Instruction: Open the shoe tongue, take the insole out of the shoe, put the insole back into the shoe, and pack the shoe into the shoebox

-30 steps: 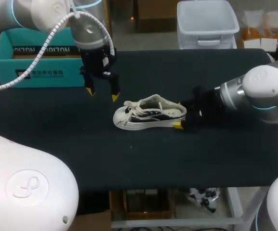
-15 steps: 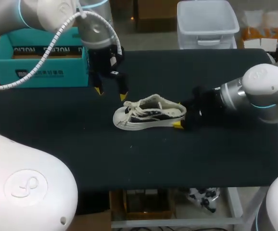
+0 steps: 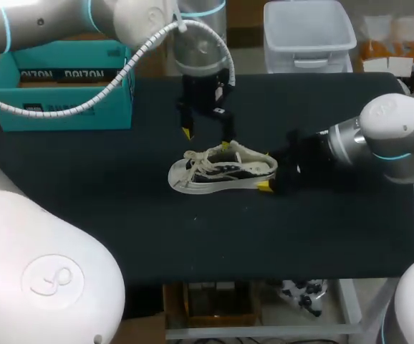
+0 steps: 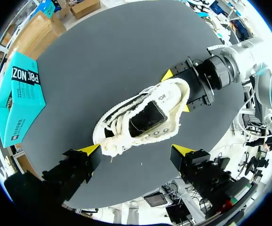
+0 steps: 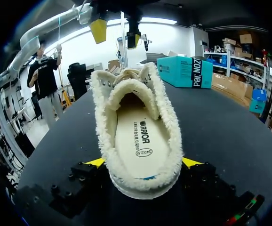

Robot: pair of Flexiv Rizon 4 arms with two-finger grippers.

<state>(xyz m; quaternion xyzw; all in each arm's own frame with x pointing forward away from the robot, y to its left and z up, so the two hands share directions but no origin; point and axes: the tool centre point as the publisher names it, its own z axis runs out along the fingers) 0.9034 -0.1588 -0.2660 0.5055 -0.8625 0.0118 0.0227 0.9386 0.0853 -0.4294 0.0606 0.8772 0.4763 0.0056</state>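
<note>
Currently step one, tongue not yet opened: white low-top canvas shoe (image 3: 223, 169) stands mid black table (image 3: 321, 229), heel clamped in right tool (image 3: 269, 177). Left tool (image 3: 206, 139) hangs over the laces, spread apart. Next move, by my judgement: descend, pinch tongue, pull it up.

Your left arm (image 3: 49, 20) and right arm (image 3: 399, 132) are glossy white with cyan joint rings. Black left gripper (image 3: 205, 139) and right gripper (image 5: 143, 162), yellow tips, plus a coiled white cable (image 3: 132, 61) on the left.

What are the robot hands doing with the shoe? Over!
Left gripper open, above shoe. Right gripper shut on its heel. Insole inside. Shoebox apart, far left.
</note>
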